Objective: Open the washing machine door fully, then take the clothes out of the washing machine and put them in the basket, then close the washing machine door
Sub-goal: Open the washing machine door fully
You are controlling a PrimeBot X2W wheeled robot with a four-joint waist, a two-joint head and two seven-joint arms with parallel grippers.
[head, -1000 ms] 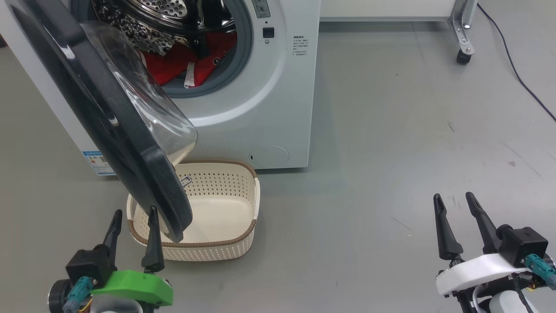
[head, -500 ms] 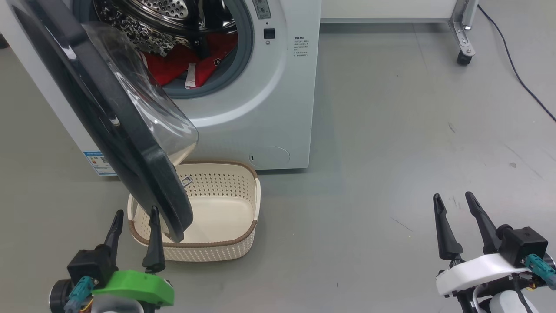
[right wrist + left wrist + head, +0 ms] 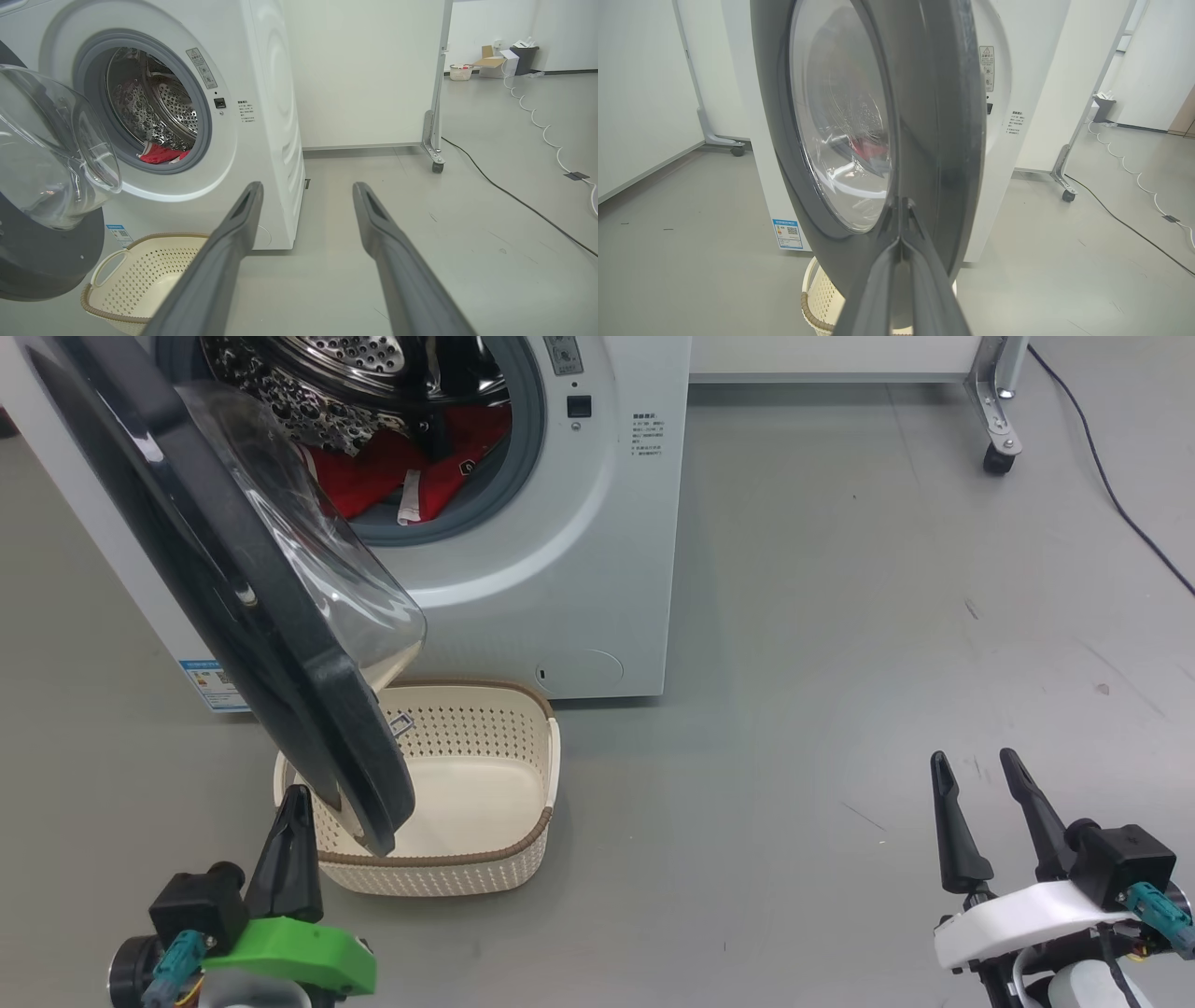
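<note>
The white washing machine (image 3: 579, 569) stands at the top left with its black-rimmed door (image 3: 233, 607) swung partway out, the glass bowl bulging toward the drum. Red clothes (image 3: 411, 476) lie in the steel drum, also seen as clothes (image 3: 161, 154) from the right wrist. The cream basket (image 3: 523, 854) sits on the floor under the door's lower edge. My left gripper (image 3: 297, 803) is shut with nothing in it, its tips just left of and below the door rim (image 3: 966, 140). My right gripper (image 3: 971, 770) stands open at the lower right, far from the machine.
A white wheeled panel with a caster (image 3: 995, 457) stands behind the machine on the right, and a black cable (image 3: 1120, 513) runs across the grey floor there. A blue label (image 3: 213, 683) marks the machine's left side. Open floor (image 3: 840, 663) lies between machine and right gripper.
My left gripper's fingers have come together from open to shut, in about the same place by the door's lower rim. The door, basket and right gripper have not moved.
</note>
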